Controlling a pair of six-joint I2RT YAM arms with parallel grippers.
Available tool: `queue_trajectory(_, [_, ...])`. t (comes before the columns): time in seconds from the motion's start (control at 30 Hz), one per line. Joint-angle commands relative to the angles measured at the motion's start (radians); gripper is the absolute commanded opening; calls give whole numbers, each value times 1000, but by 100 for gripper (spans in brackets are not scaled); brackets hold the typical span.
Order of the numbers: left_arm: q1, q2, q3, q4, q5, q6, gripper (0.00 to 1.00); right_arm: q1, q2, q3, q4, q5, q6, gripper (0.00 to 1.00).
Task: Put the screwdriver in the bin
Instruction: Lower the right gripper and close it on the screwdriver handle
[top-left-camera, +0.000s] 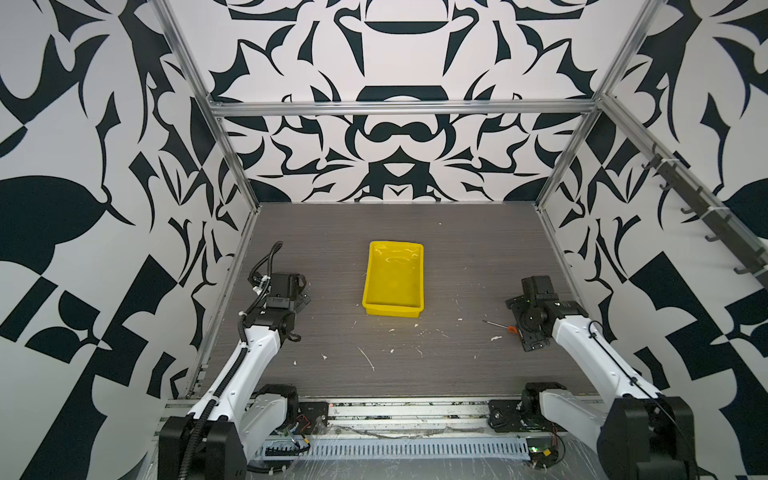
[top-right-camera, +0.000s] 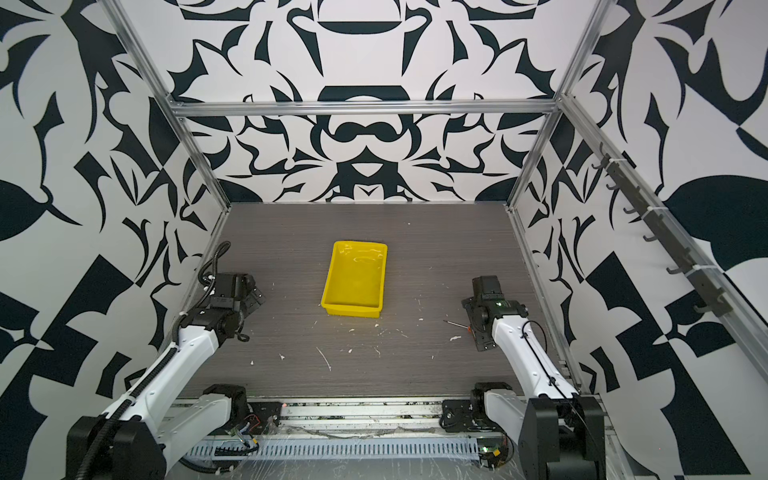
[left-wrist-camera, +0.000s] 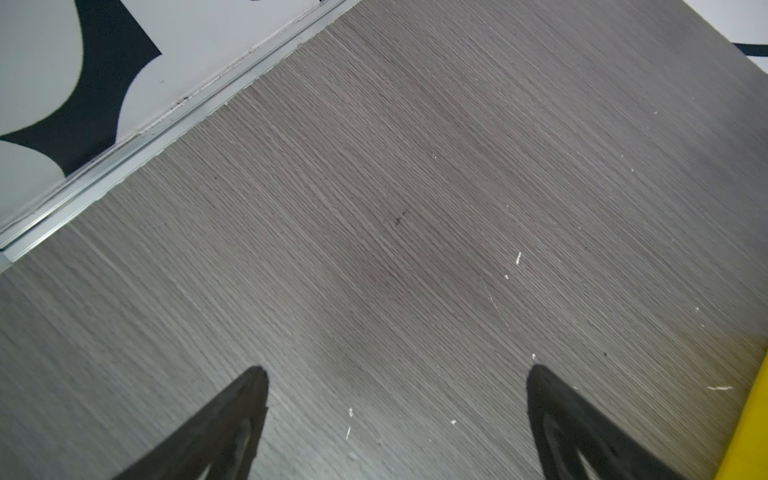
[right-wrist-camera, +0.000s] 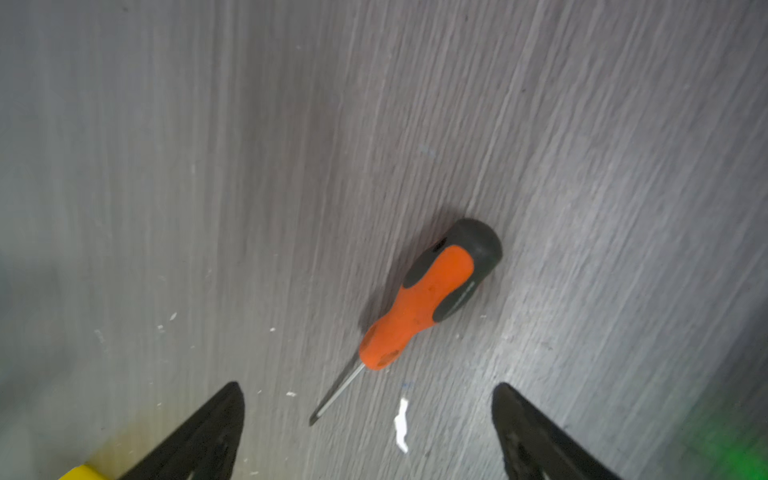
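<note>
In both top views the bin is seen standing at the middle of the frame on the grey wood-grain surface, its long sides running up the picture. Nothing is seen inside it but glare on the glossy yellow floor.

The screwdriver is found lying flat on the surface at the lower right of the bin and well apart from it. Its thin shaft is pointed toward the left of the frame, and its orange handle is partly hidden under the wrist of the right arm.

In the right wrist view the screwdriver is shown whole, with its orange and black handle and its silvery shaft. The right tool is spread wide and nothing is pinched in it. The shaft tip is seen between the two black fingertips, while the handle lies beyond them, untouched. A white scrap is seen just beside the shaft. Whether the fingertips touch the surface cannot be told.

The left tool is likewise spread wide and holds nothing, with only bare surface between its fingertips. In the top views it is placed at the left of the frame, beside the bin but apart from it.
</note>
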Motion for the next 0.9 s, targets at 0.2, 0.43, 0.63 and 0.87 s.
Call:
queue_trajectory(0.2, [3,-57,-12,5,12,-4,100,-66,108,-8,55,-94,22,87])
queue_trajectory(0.43, [3,-95,-31,21,11,-4,100,-117,141,-34,108,-95,45,69])
queue_trajectory(0.63, [3,-121,-73,110,102,22,100,-150,232,-1,112,-105,25,64])
queue_trajectory(0.87, [3,-117,-115,257,293,112,100,-156,323,-46,186,-173,16,36])
